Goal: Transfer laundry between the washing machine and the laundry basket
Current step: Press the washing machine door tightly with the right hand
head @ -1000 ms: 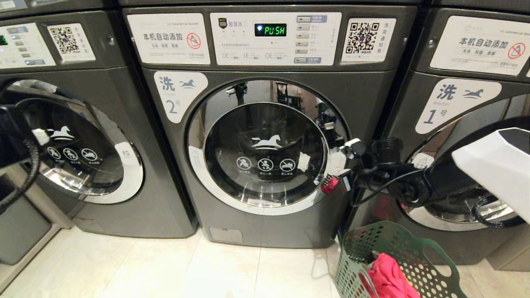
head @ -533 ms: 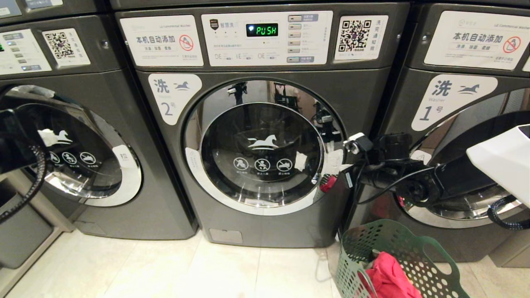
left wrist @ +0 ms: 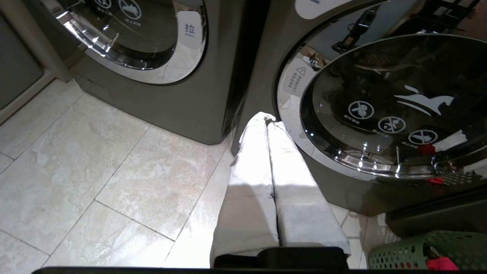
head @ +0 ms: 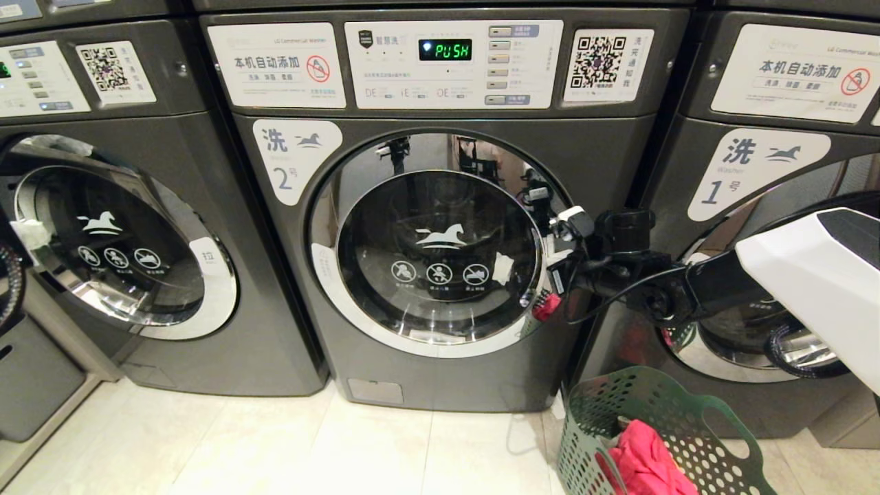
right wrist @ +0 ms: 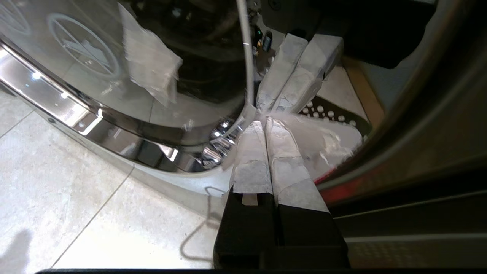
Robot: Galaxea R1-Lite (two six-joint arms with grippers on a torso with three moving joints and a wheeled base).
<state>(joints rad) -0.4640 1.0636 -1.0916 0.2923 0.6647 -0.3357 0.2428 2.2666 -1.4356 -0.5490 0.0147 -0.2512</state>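
Observation:
The washing machine (head: 605, 158) marked 2 stands in the middle, its round glass door (head: 440, 254) closed and PUSH lit on its display. My right gripper (head: 558, 275) is shut and empty, its taped fingertips (right wrist: 262, 131) against the door's right rim. The green laundry basket (head: 715, 412) sits on the floor below that arm with a red garment (head: 643, 460) inside. In the left wrist view my left gripper (left wrist: 266, 116) is shut on nothing, low over the floor and pointing at the gap between machine 2 and the machine to its left.
More washers stand on either side (head: 124, 227) (head: 770, 158), both doors closed. Pale floor tiles (head: 275, 447) lie in front. A grey cabinet (head: 34, 378) is at the far left. The basket rim (left wrist: 418, 249) also shows in the left wrist view.
My right arm has reached further left, closer onto the door's right rim. The left arm has slipped almost out of the head view at the left edge.

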